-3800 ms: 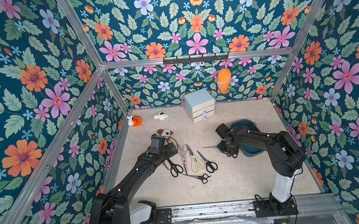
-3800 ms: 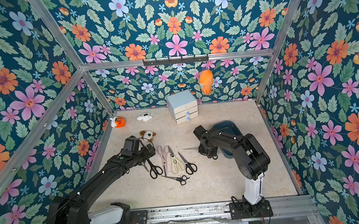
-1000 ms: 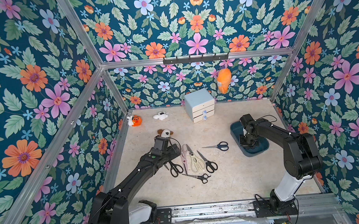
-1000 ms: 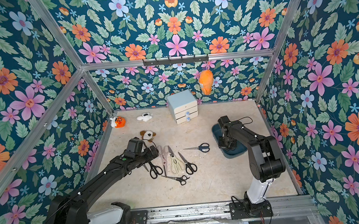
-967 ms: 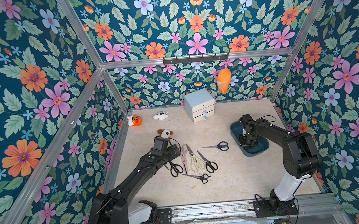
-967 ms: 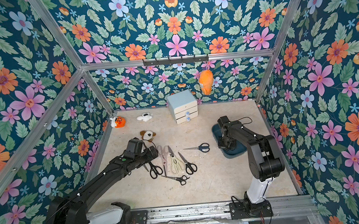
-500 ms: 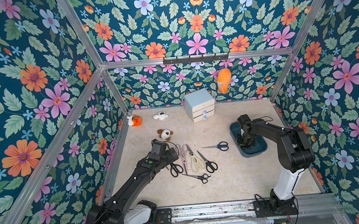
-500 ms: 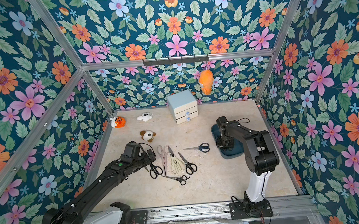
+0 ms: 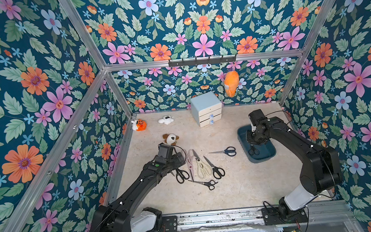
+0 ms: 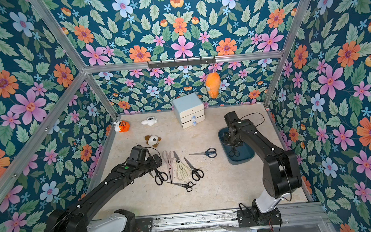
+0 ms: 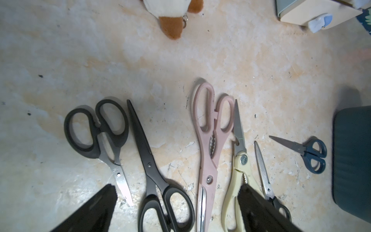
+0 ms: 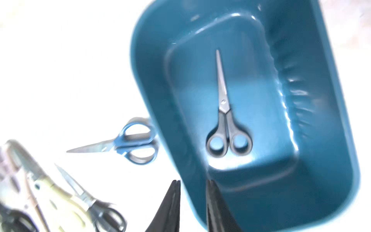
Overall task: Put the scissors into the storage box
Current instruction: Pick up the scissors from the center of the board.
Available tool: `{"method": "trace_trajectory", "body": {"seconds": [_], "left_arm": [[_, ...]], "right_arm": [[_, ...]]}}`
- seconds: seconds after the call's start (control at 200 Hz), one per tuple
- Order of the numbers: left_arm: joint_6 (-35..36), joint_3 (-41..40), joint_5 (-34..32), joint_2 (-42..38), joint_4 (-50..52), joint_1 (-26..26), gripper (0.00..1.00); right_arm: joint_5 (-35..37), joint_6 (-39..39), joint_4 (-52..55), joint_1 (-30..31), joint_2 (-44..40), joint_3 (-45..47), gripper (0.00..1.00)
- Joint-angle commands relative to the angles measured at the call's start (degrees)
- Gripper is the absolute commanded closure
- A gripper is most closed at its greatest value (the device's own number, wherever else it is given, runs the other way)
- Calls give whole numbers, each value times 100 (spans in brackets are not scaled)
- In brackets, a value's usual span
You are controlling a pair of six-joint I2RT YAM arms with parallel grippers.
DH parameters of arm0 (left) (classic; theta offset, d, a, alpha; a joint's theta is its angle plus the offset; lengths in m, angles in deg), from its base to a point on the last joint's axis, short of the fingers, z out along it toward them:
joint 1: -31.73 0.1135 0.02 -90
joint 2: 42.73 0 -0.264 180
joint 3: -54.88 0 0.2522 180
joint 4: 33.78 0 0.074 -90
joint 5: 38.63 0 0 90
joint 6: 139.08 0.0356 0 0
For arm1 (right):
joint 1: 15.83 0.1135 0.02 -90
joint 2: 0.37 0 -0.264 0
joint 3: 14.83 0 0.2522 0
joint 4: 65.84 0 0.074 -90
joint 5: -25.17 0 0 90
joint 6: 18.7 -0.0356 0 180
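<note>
Mostly hidden in both top views, right pincer (image 12: 193, 181) slightly parted, empty; left pincer (image 11: 176, 186) spread.

Eight scissors (image 9: 225, 151), one storage box (image 9: 262, 159), four plush toys (image 9: 170, 139), one drawer cabinet (image 9: 206, 108)

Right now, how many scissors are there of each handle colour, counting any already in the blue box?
Black or dark grey: 5 (stubby pair, all-black pair, long pair, small pair, boxed pair inside the storage box)
Pink pair: 1
Cream pair: 1
Dark blue pair: 1
Total: 8
</note>
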Motion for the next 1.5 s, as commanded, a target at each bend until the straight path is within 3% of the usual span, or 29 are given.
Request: {"method": "trace_trajectory", "body": {"seconds": [0.0,0.255,0.47,1.0,1.494], "left_arm": [[149,115,191,225,-201,4,1],[177,302,485,645,-358,4,1],[114,248,500,654,-366,1,1],[-120,97,207,443,-323,1,1],[-136,195,87,486,-243,2,1]], "right_arm": [[256,-192,382,384,-189,-37,73],[160,-622,27,1409,-178,-83,73],[30,-444,52,1828,672,-444,72],[406,1558,506,1838,1652,-788,68],[354,1995,-33,1703,2034,-725,76]]}}
